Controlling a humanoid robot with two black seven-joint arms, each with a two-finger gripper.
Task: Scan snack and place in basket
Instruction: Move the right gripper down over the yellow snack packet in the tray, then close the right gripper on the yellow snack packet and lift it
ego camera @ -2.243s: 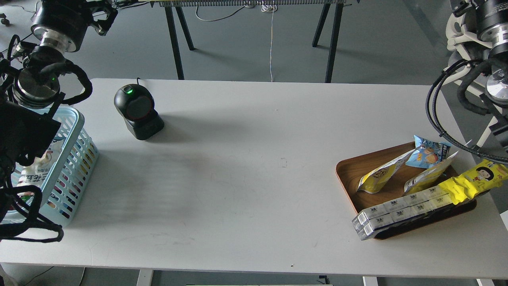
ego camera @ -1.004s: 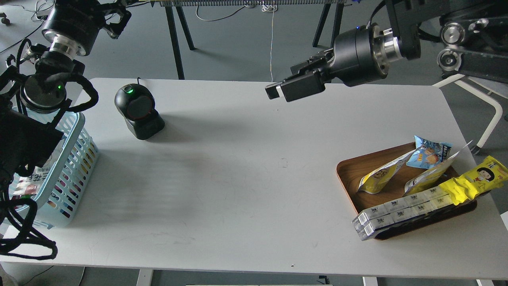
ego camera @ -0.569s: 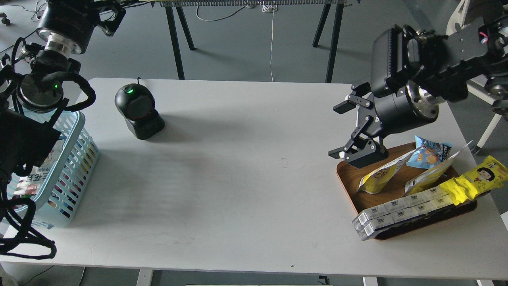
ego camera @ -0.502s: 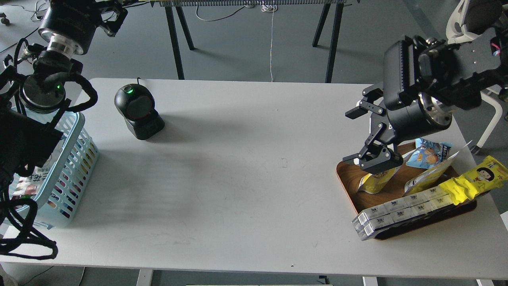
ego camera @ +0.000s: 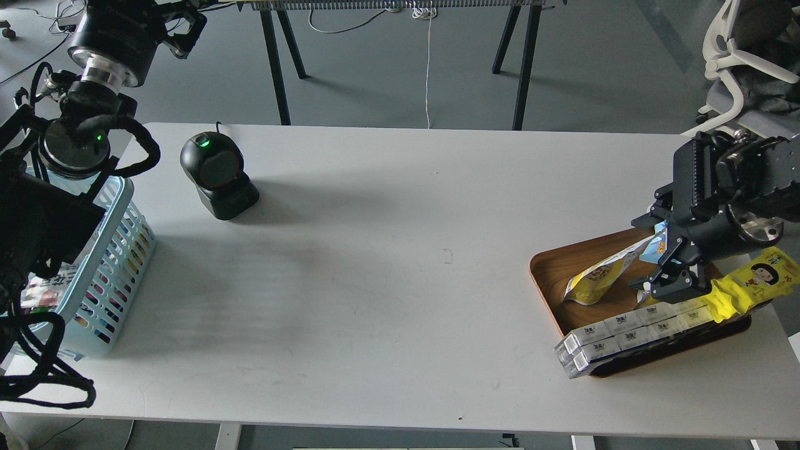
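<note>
Wooden tray point(ego camera: 550, 270) holding snack point(ego camera: 597, 273), right claw point(ego camera: 656, 253) spread above tray, basket point(ego camera: 115, 250) holding packets

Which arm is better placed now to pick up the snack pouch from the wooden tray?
The right: its hand is open over the tray, beside the snack. The left arm is at the basket.

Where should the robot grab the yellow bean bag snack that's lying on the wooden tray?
Probably by its upper edge. The snack leans tilted on the tray, with its top flat seam pointing up toward the right gripper. That thin edge suits two fingers, coming down from above on the right, away from the long boxes.
</note>
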